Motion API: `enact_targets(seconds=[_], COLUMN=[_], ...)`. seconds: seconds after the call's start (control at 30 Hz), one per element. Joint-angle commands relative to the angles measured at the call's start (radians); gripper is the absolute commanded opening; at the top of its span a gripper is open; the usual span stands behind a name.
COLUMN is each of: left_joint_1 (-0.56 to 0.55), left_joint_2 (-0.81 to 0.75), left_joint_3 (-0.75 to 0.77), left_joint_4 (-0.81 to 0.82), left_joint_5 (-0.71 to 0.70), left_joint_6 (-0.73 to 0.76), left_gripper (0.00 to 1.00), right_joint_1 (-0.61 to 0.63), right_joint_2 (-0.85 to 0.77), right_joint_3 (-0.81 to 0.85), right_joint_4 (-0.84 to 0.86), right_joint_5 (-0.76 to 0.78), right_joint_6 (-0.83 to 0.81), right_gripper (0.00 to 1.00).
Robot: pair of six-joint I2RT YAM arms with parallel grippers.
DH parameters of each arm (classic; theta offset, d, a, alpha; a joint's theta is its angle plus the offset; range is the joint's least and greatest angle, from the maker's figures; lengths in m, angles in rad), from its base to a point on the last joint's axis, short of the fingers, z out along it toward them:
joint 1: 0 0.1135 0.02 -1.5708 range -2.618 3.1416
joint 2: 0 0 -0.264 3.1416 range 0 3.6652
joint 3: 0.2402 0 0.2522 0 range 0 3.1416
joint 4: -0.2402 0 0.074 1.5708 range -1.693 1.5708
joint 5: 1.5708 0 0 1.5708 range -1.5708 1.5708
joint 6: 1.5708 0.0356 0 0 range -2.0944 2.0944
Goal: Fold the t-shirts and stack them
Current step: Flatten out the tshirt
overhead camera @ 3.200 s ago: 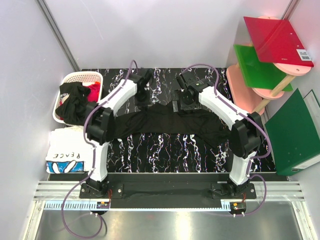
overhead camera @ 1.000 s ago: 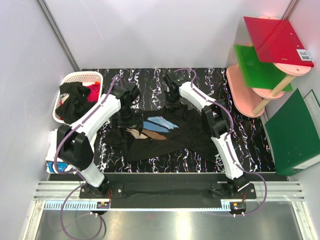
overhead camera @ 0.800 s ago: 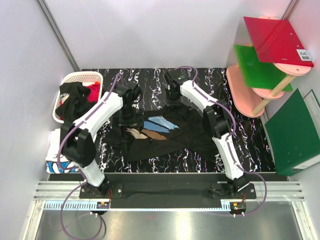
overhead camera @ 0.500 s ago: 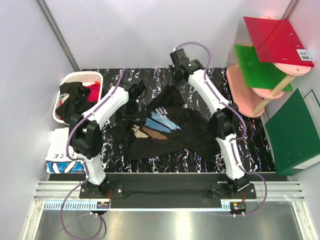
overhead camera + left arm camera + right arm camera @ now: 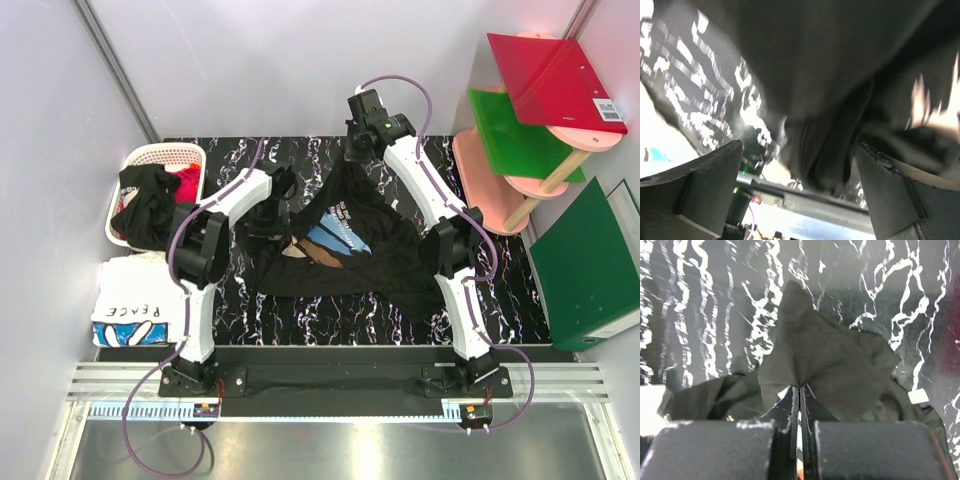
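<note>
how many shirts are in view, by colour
black: 2, printed shirt on the table, black shirt in the basket
red: 1, red shirt in the basket
white: 1, PEACE shirt
total: 4 in view; the basket may hide more

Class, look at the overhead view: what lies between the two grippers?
The black t-shirt with the chest print: pinched by the right gripper, it drapes down toward the left gripper. The top external view shows it.
</note>
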Motion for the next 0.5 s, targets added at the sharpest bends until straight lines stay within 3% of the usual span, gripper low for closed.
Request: enact_targets(seconds=[0.0,0.23,0.33,0.47], left_joint_1=[0.009,0.035,0.046,0.075], left_joint_2=[0.060,0.166,0.172,0.186], left_joint_3=[0.136,0.279,0.267,0.216], left_joint_4=[0.053,0.060,0.060,0.076], left_joint_5=[-0.066,-0.037,-0.053,-0.047], left_joint_6=[-0.028,-0.021,-0.025,-0.022], left_gripper=[0.99,0.98,0.95,0.60], right_joint_1=[-0.007,-0.008,-0.008,-0.008], right_joint_2=[-0.071,-0.077,-0.081,-0.080], right_joint_3=[-0.025,-0.056,-0.073,-0.091], right_joint_4=[0.014,0.017,0.019,0.016], right_joint_5=[0.004,-0.019,-0.019,-0.022], right_joint_6=[-0.005,-0.014,-0.016,-0.014], right_gripper=[0.00,0.00,0.00,0.00])
